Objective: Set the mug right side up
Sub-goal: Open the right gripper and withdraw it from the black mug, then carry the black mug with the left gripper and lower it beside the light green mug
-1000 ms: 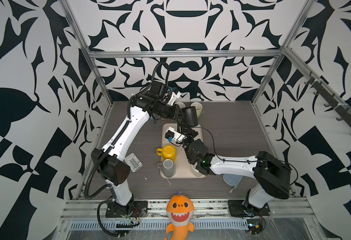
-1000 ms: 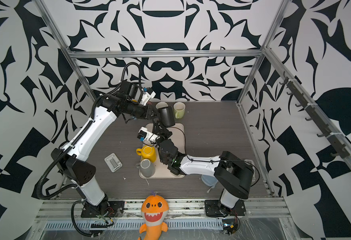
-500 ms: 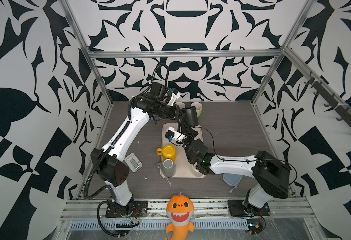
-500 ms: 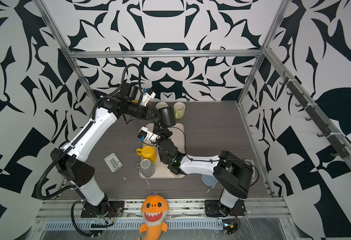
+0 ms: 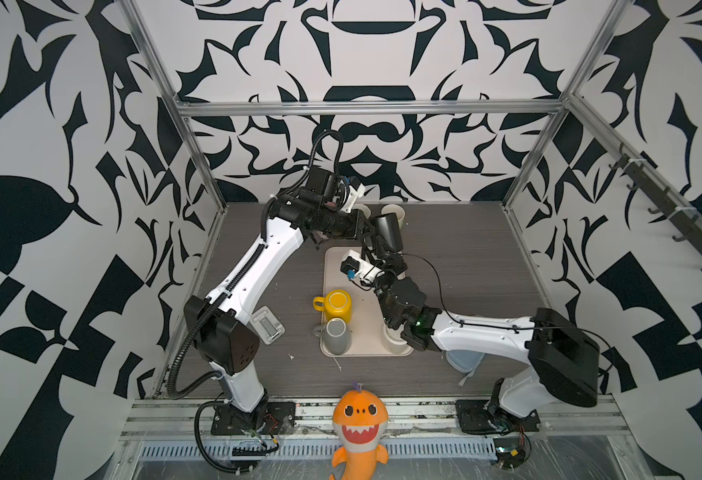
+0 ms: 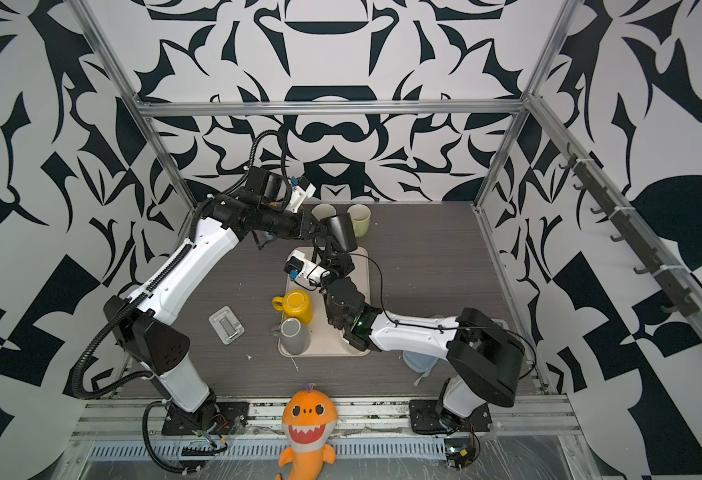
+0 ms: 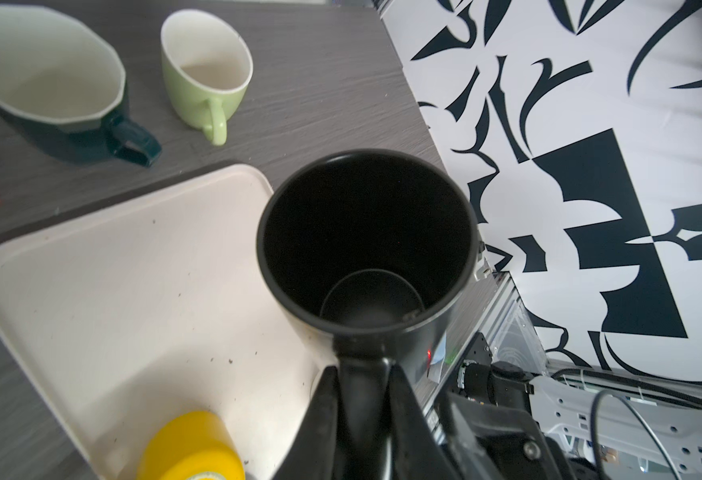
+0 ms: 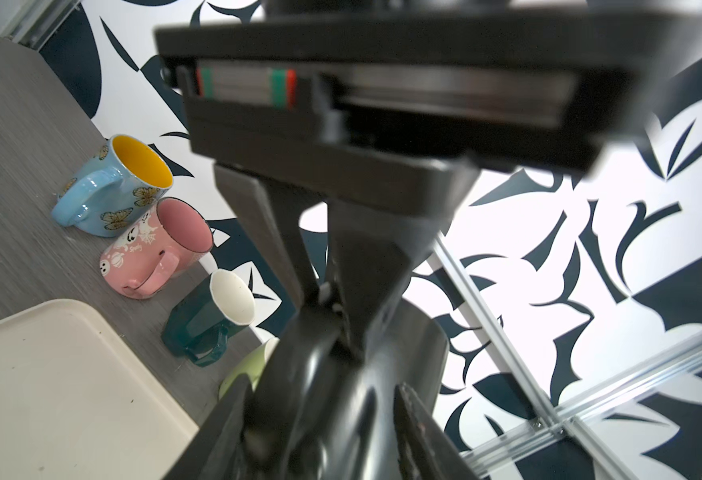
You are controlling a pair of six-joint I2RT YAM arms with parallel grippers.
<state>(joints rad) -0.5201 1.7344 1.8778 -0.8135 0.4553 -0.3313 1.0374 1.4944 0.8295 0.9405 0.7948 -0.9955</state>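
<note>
The black mug [image 5: 387,230] [image 6: 341,232] hangs tilted in the air over the back end of the beige tray [image 5: 366,336] [image 6: 334,336]. My left gripper [image 5: 368,230] [image 6: 322,228] [image 7: 364,374] is shut on its handle, and the left wrist view looks straight into the mug's dark opening [image 7: 366,232]. From below, my right gripper [image 5: 382,254] [image 6: 333,254] [image 8: 320,395] reaches up. Its jaws are parted and straddle the mug's shiny body [image 8: 382,374]. I can't tell whether its pads touch the mug.
A yellow mug [image 5: 337,305] and a grey mug [image 5: 336,334] stand upside down on the tray. Upright along the back wall are a green mug [image 7: 206,79], a dark teal mug [image 7: 50,83], a pink mug [image 8: 154,245] and a blue mug [image 8: 112,187]. A small grey device [image 5: 267,324] lies left of the tray.
The right gripper's jaws have spread apart around the mug. Both arms and the mug have hardly shifted.
</note>
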